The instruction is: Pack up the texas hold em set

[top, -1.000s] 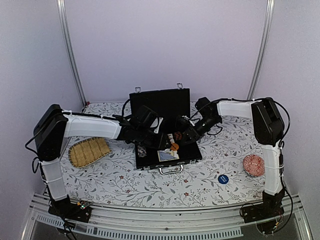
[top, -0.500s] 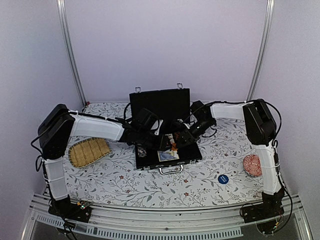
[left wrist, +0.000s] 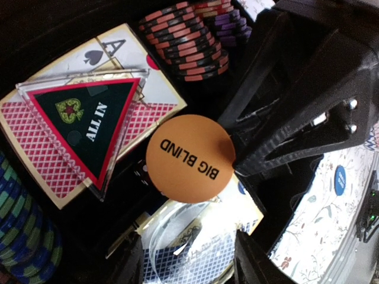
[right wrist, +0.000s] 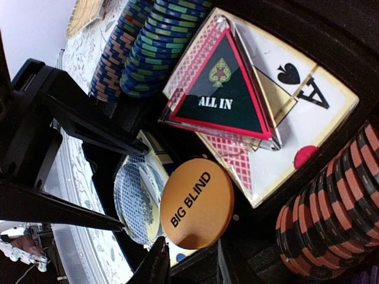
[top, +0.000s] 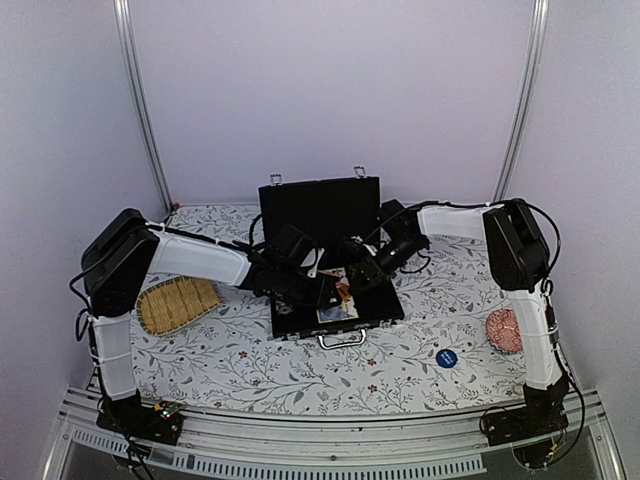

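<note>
**Both grippers inside the open case, BIG BLIND disc in the right one**

- The black case (top: 372, 312) lies open mid-table with its lid upright at the back and its handle toward the arm bases. Both arms reach into its tray.
- Right gripper (right wrist: 190, 253): the jaws are narrowed onto the lower edge of the orange BIG BLIND disc (left wrist: 190, 158). The disc is held face-up above the middle of the tray, just beside the red-backed deck (left wrist: 35, 148).
- Left gripper (right wrist: 135, 189): the jaws are about half open and hold a clear round piece by its edges. The fingers straddle the blue-backed deck (left wrist: 195, 260), which lies under the clear round piece (right wrist: 131, 198).
- The clear ALL IN plaque (left wrist: 89, 121) rests on the red-backed deck, beside an ace of spades face.
- Chips stand in rows in the case: red-and-black chips (left wrist: 186, 41), purple chips (left wrist: 232, 18) and blue-green chips (right wrist: 160, 41).
- A small blue disc (top: 447, 358) lies out on the table (top: 250, 365), front right of the case.
- The straw tray (top: 178, 303) is to the left and the red bowl (top: 505, 330) to the right, both well apart from the case.
</note>
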Tool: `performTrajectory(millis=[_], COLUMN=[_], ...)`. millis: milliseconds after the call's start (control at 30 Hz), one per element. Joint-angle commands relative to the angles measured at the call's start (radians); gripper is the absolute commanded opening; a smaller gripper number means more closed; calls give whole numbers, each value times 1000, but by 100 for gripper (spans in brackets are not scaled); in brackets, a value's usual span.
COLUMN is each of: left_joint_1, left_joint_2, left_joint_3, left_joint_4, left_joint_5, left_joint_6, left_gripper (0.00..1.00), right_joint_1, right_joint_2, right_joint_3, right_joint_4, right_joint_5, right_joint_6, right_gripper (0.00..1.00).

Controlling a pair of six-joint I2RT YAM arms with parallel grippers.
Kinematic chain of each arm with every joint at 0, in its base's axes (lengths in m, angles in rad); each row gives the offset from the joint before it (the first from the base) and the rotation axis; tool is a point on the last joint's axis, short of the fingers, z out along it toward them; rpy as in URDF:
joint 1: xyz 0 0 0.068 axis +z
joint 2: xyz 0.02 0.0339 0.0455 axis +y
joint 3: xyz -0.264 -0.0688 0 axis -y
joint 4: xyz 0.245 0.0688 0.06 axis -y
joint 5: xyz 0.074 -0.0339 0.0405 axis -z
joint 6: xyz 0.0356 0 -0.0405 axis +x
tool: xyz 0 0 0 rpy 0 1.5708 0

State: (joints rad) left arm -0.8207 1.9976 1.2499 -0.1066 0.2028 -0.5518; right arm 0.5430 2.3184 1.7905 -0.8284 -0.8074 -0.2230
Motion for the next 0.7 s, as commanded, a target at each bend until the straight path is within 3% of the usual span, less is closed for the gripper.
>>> performTrajectory(millis=[0, 533, 667], left_joint_1=[13, 14, 16], left_joint_2=[23, 46, 48], left_joint_3=[-21, -33, -40], left_joint_4=[7, 28, 30], left_joint_5=[12, 17, 14], left_joint_6=[-7, -5, -3], left_gripper=[52, 52, 52], right_joint_1=[11, 19, 20], right_joint_2=[21, 119, 119], right_joint_3=[29, 109, 116], right_joint_4=[9, 20, 39], right_joint_5=[-64, -66, -87], right_joint_6=[-5, 46, 57], right_gripper=[28, 29, 23])
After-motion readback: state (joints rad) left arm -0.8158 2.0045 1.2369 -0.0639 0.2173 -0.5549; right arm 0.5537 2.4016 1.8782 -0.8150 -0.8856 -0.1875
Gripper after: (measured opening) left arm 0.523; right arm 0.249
